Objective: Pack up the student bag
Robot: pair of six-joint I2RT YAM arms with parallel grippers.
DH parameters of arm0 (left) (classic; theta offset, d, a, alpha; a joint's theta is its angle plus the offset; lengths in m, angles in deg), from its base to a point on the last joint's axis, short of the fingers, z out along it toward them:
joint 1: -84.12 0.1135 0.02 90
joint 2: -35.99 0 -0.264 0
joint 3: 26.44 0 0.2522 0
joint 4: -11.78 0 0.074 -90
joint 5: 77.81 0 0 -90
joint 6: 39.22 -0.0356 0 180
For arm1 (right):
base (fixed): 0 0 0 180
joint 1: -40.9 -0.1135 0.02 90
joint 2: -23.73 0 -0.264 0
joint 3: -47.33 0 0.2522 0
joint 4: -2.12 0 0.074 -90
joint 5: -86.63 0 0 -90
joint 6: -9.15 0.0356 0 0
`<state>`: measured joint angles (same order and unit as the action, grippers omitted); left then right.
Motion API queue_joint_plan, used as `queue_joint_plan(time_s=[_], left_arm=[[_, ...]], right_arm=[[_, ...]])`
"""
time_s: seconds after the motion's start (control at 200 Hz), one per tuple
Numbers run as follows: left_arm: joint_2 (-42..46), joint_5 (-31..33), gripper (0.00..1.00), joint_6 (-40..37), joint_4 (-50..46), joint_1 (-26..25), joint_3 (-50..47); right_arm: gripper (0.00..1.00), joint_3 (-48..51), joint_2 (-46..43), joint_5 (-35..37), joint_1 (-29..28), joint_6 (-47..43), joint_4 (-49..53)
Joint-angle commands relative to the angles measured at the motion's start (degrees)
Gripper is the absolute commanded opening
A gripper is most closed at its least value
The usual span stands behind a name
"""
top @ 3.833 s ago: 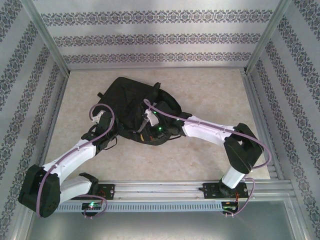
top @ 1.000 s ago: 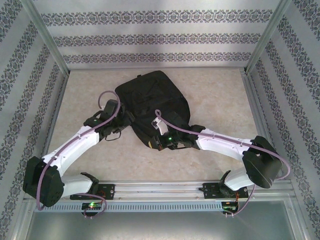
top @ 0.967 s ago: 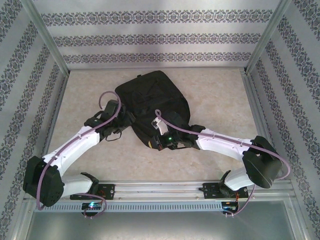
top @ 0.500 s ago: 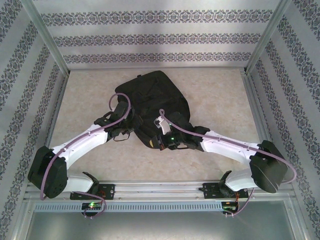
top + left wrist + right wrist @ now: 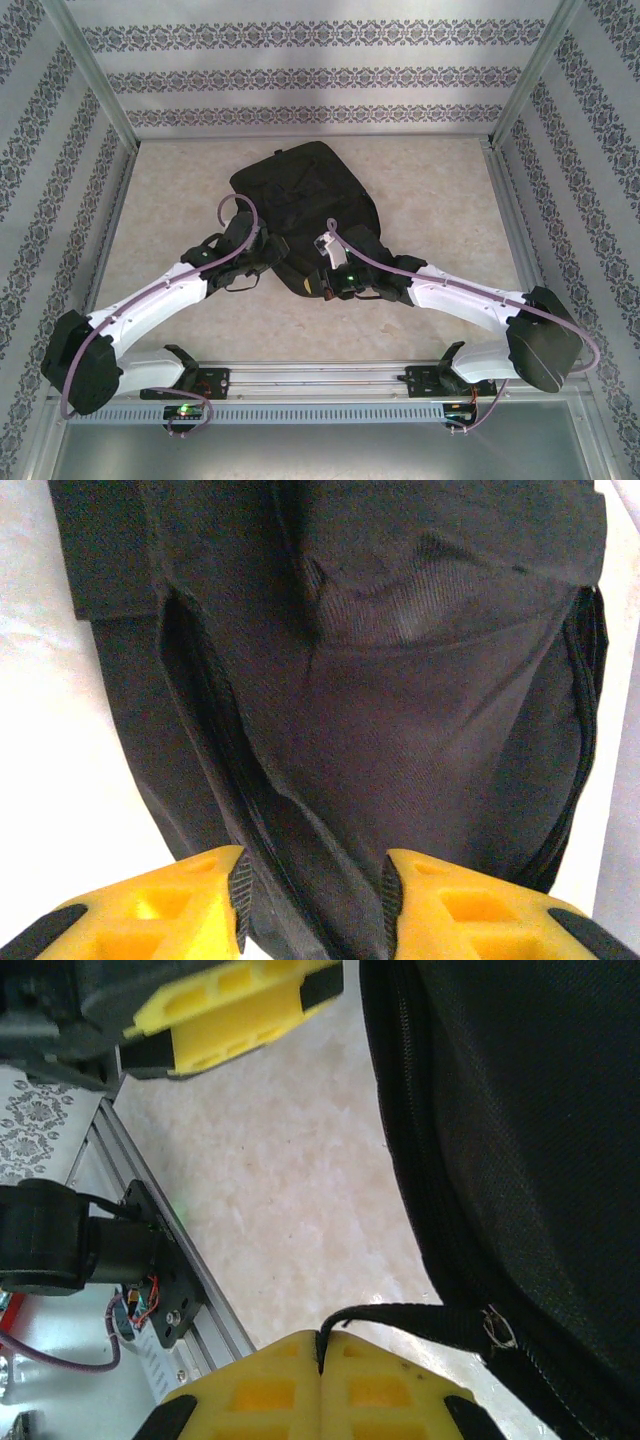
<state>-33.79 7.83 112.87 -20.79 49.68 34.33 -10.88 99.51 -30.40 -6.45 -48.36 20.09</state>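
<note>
The student bag [image 5: 310, 190], a big black fabric backpack, lies in the middle of the table. At its near left edge is my left gripper [image 5: 268, 255]. In the left wrist view the yellow fingers [image 5: 170, 910] of the left gripper [image 5: 312, 890] stand part open around a fold of the bag's fabric [image 5: 400, 730]. My right gripper [image 5: 322, 285] is at the bag's near corner. In the right wrist view this right gripper [image 5: 321, 1345] is shut on a thin black webbing strap [image 5: 400, 1318] that leads to the bag's zipped edge [image 5: 520, 1160]. The left gripper's fingers [image 5: 230, 1010] show at the top there.
The pale marbled table [image 5: 430, 180] lies bare to the left, right and front of the bag. An aluminium rail [image 5: 320, 380] with both arm bases runs along the near edge. Patterned walls and metal posts [image 5: 95, 70] close in the other three sides.
My left arm has swung right towards the bag, and its jaws have opened wider. The right arm's elbow has drifted right and nearer. The right gripper stays shut on the strap.
</note>
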Motion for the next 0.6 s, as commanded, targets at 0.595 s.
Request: queue_joint_plan(time_s=[0.595], left_arm=[[-2.1,2.4,0.42,-0.1,2.4,-2.2,-1.5]], right_arm=[[0.0,3.2,-1.0,-0.9,0.9,1.6,-2.8]])
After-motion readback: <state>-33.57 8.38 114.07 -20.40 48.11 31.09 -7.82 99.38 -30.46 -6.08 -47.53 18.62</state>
